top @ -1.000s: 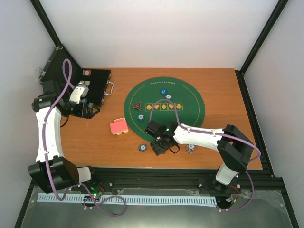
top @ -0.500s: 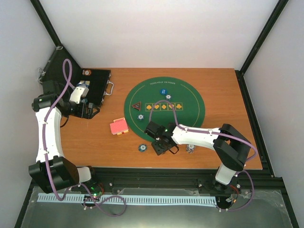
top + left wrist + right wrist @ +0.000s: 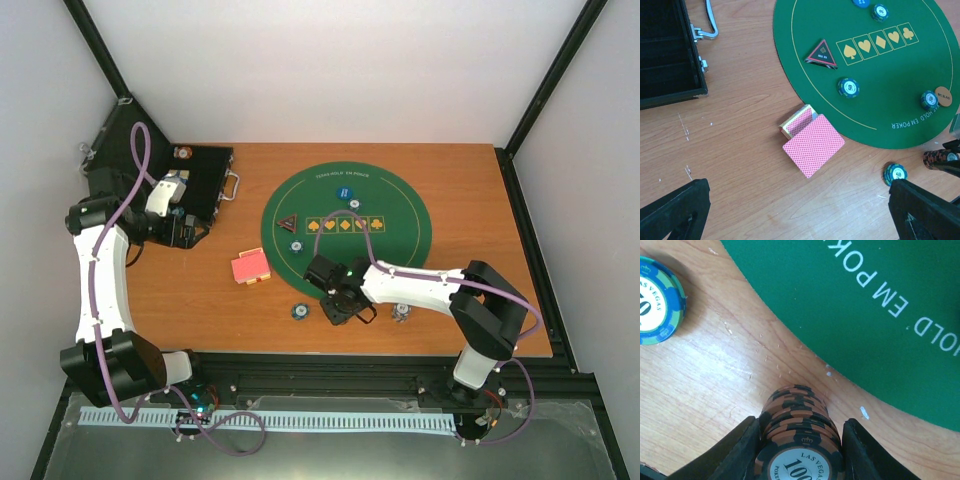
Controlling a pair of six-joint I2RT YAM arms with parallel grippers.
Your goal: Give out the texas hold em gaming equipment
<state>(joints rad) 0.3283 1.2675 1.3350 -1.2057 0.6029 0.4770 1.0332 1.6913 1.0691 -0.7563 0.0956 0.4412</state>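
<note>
- The right pincer [image 3: 799, 427] is low at the near side of the wooden table [image 3: 715, 365]. Its fingers lie against both flanks of a stack of orange-and-black round plastic poker chips [image 3: 800, 407]. No wood shows between finger and chip, so I judge it clamped on the stack.
- The stack sits on bare wood, just outside the rim of the round green felt mat [image 3: 850, 300]. The grip should reach low enough to trap the bottom chips, or they will likely be left behind. It should also press square across the middle, so the column does not shear.
- A straight lift before any sideways travel seems wise, because a blue-and-green round poker chip [image 3: 652, 300] lies near on the wood and could be knocked.
- Farther off, the red-backed playing cards [image 3: 812, 145] lie just beside the mat's rim, well apart from the stack.
- Farthest, the left pincer [image 3: 800, 215] hangs with its fingers wide apart and holds nothing, near the black hard case [image 3: 670, 55]. It has no part in this step.
</note>
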